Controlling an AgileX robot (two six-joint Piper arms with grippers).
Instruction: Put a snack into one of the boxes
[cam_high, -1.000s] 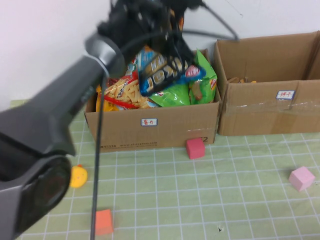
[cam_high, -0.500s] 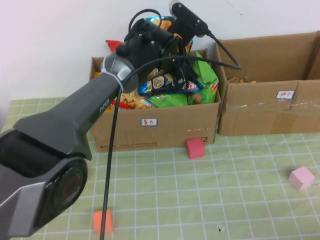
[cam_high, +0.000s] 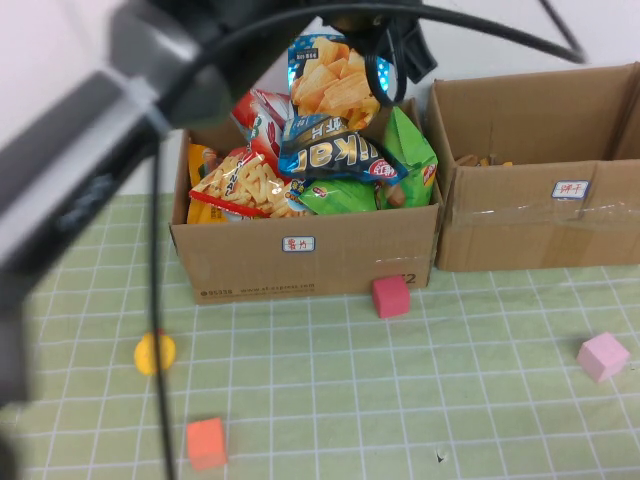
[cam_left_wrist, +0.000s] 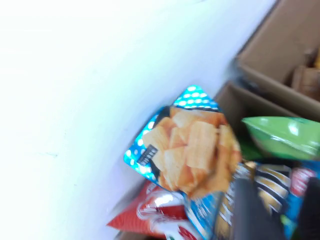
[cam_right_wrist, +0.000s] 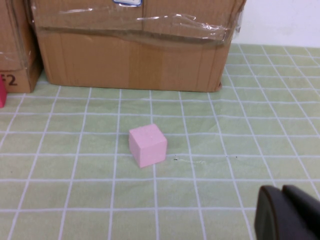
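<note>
High view: L arm sweeps in from near-left, blurred, reaching over the left box (cam_high: 300, 262). Left gripper (cam_high: 385, 45) sits above that box's back edge, against the wall. A blue-edged snack bag (cam_high: 335, 85) w/ square crackers printed on it stands tallest in the heap, right under the gripper. The fingers have let go of the bag. Box is heaped: blue "kar" bag (cam_high: 335, 155), green bag (cam_high: 410, 150), fries bag (cam_high: 245, 185). Right box (cam_high: 540, 215), taped, looks near empty. On the mat: red cube (cam_high: 390, 296), pink cube (cam_high: 603, 357), orange cube (cam_high: 207, 443), yellow ball (cam_high: 155, 353). Right gripper not in this view.

L wrist view: cracker bag fills centre, wall behind, green bag and open carton past it. Dark finger (cam_left_wrist: 252, 210) shows at frame edge next to the bag; the gripper has let go of it.

R wrist view: right gripper (cam_right_wrist: 286, 214) low over mat, fingers pressed together, holding nothing. Pink cube ahead, taped box beyond. Arm looks parked.

Progress: bag is in left box; it's been let go. Left to do: pull arm clear.

Only wrist views show fingers; all views show some of both boxes.
</note>
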